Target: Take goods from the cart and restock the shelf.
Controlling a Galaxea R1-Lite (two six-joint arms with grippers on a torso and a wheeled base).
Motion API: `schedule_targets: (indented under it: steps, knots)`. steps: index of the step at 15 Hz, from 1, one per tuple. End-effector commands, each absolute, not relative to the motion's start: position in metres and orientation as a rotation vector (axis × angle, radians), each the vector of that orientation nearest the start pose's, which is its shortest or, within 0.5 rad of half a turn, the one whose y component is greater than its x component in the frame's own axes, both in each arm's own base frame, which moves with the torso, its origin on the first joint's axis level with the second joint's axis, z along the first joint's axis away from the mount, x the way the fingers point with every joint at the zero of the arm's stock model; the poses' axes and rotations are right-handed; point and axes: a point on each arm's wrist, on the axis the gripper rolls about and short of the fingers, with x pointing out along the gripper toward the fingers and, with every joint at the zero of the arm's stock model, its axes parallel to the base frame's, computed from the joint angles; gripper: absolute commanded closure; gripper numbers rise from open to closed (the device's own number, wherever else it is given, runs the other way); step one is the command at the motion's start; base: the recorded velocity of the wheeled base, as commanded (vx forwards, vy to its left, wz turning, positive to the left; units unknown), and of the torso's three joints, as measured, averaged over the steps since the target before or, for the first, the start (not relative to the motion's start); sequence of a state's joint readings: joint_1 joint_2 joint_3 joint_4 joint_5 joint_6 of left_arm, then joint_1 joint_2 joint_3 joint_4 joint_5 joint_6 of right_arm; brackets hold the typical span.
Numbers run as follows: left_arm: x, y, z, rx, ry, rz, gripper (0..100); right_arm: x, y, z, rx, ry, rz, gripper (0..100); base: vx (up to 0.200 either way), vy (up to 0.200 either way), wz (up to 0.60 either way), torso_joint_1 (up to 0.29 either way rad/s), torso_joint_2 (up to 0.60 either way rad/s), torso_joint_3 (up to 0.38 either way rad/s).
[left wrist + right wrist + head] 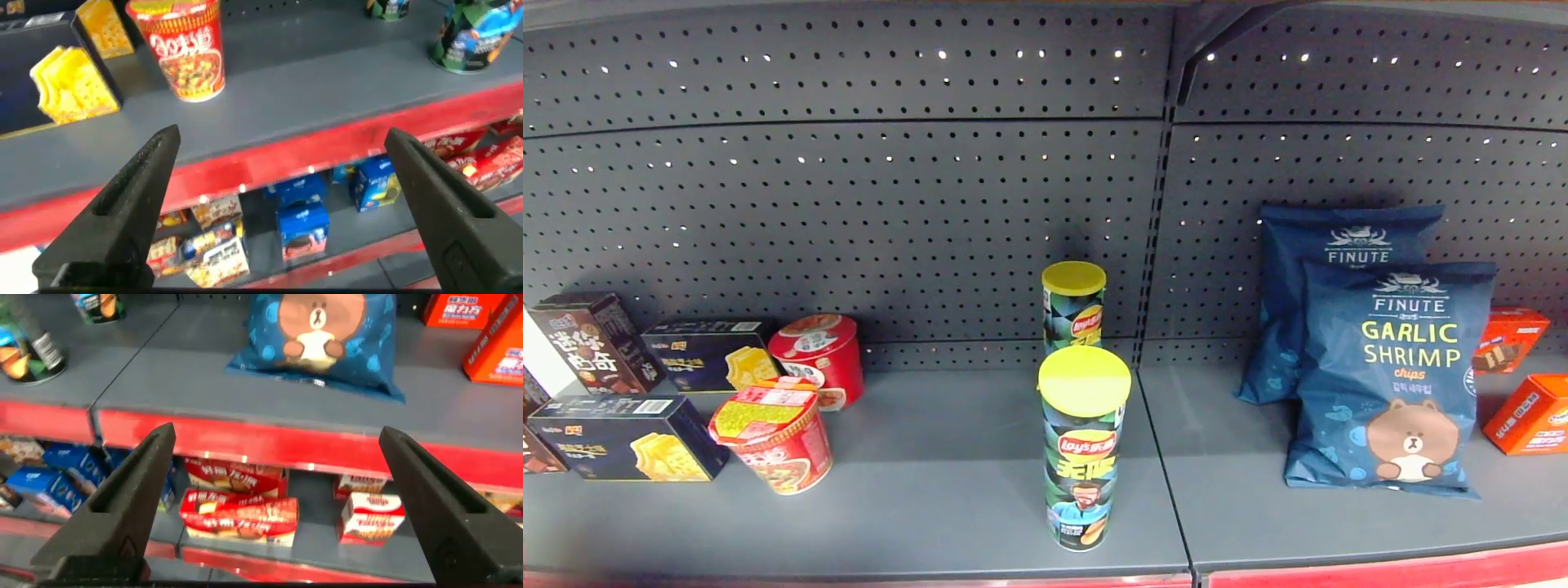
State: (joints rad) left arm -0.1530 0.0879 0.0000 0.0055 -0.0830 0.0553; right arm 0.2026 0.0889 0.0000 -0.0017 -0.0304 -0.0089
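Observation:
The grey shelf (947, 482) holds two chip cans with yellow lids, one at the front (1084, 447) and one behind it (1074, 306). Two blue chip bags (1388, 380) lean at the right. Red noodle cups (774, 434) and dark boxes (625, 437) stand at the left. My left gripper (282, 196) is open and holds nothing, hanging in front of the shelf's red edge (270, 167) below a noodle cup (184, 45). My right gripper (274, 498) is open with nothing in it, in front of the red edge (286, 441) below the front blue bag (319, 335).
Orange boxes (1531, 412) sit at the far right of the shelf. A lower shelf holds blue boxes (302, 229) and red packs (241, 514). Bare shelf floor lies between the noodle cups and the chip cans. A perforated back panel (890, 204) closes the rear.

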Motion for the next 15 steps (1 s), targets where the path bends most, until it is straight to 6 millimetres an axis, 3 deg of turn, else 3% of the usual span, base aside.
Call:
schedule_targets:
  steps: [1,15]
  knots:
    - [-0.016,0.0006,0.0766,0.058,0.092,-0.239,0,-0.0152,-0.0038,0.0774,-0.02,0.091,0.174,0,0.0,0.0,0.0,0.0,0.0,0.0]
    - [-0.016,0.0006,0.0766,0.057,0.092,-0.237,0,-0.0152,-0.0039,0.0774,-0.023,0.09,0.172,0,0.0,0.0,0.04,0.0,0.0,0.0]
